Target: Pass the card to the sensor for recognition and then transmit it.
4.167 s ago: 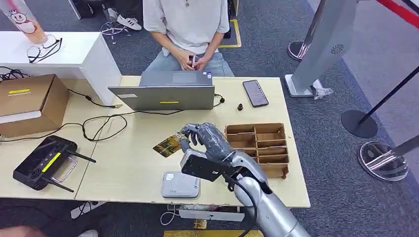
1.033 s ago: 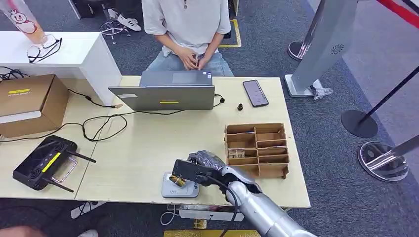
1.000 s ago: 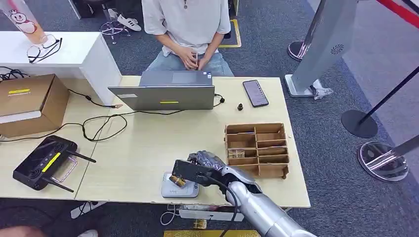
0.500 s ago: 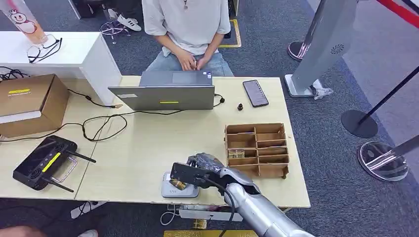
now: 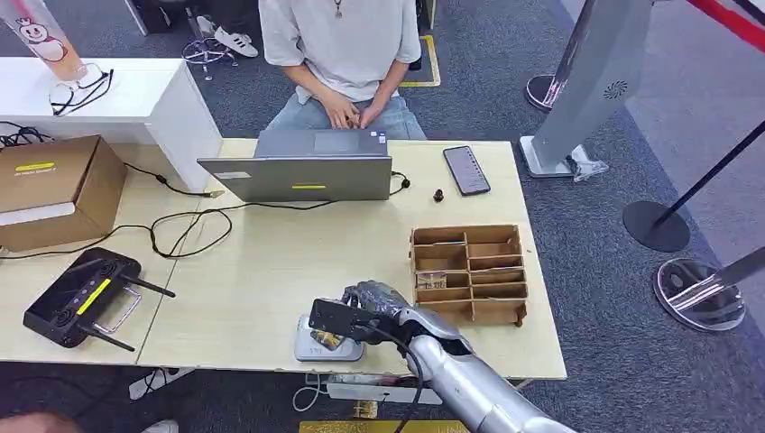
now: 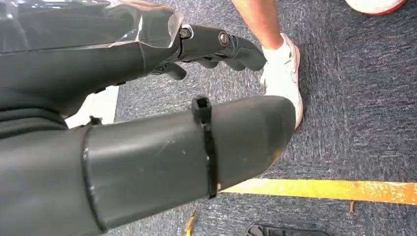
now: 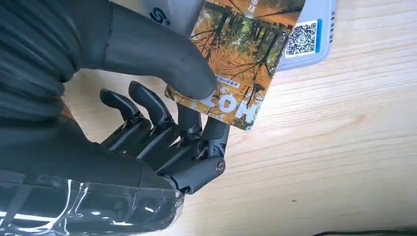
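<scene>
Pale wood table (image 5: 253, 271); grey card reader (image 5: 316, 347) near its front edge. Right hand (image 5: 370, 302) pinches autumn-print card (image 7: 241, 64) thumb-on-top, card lying over the reader, long axis pointing away from the palm. Left hand (image 6: 147, 123) hangs by the floor, grip unclear.

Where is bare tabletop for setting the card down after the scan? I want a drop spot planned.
The widest bare patch lies between the laptop, the black cable, the wooden organizer and the sensor. A smaller strip runs between the phone and the organizer. The near edge is crowded: the right robot hand holds the card over the sensor.
</scene>
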### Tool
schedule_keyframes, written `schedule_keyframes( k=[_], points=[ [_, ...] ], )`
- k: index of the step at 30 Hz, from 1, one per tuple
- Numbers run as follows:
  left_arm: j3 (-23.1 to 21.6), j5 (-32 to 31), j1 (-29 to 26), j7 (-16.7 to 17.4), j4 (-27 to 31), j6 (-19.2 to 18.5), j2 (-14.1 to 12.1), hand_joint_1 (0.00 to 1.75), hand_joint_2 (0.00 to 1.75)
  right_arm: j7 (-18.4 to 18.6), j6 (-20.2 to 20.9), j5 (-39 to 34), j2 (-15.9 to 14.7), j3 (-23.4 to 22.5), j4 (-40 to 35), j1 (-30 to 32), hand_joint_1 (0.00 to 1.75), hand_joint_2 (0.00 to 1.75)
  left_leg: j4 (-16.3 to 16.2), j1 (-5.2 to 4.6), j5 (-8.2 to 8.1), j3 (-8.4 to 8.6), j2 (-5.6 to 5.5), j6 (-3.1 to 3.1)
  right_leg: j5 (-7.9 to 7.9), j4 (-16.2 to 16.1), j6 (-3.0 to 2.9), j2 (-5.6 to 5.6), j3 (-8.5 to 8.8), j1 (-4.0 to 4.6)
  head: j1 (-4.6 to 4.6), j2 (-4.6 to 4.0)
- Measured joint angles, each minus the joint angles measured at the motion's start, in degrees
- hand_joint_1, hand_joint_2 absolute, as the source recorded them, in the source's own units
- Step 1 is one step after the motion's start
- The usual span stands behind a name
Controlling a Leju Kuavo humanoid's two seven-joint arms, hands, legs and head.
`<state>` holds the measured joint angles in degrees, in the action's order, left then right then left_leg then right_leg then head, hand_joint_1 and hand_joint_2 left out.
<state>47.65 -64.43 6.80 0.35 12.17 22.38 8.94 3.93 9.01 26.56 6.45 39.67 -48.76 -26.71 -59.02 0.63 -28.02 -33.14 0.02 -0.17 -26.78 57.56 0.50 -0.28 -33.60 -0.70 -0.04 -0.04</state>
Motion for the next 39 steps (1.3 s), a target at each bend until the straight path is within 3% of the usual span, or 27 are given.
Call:
schedule_keyframes(
  k=[12, 39],
  points=[
    [0.0, 0.1, 0.0, 0.0, 0.0, 0.0, 0.0, 0.00, 0.00, 1.8, -0.7, 3.0, 0.5, 1.3, 1.1, -0.8, 1.75, 1.75, 0.0, 0.00, 0.00, 0.00, 0.00, 0.00, 0.00, 0.0, 0.00, 0.00, 0.00, 0.00, 0.00, 0.00],
    [0.0, 0.2, 0.0, 0.1, 0.0, 0.0, 0.0, 0.00, 0.00, 1.4, 0.9, 2.9, 0.6, 1.4, 2.1, -1.5, 1.75, 1.75, 0.0, 0.00, 0.00, 0.00, 0.00, 0.00, 0.00, 0.0, 0.00, 0.00, 0.00, 0.00, 0.00, 0.00]
  ],
)
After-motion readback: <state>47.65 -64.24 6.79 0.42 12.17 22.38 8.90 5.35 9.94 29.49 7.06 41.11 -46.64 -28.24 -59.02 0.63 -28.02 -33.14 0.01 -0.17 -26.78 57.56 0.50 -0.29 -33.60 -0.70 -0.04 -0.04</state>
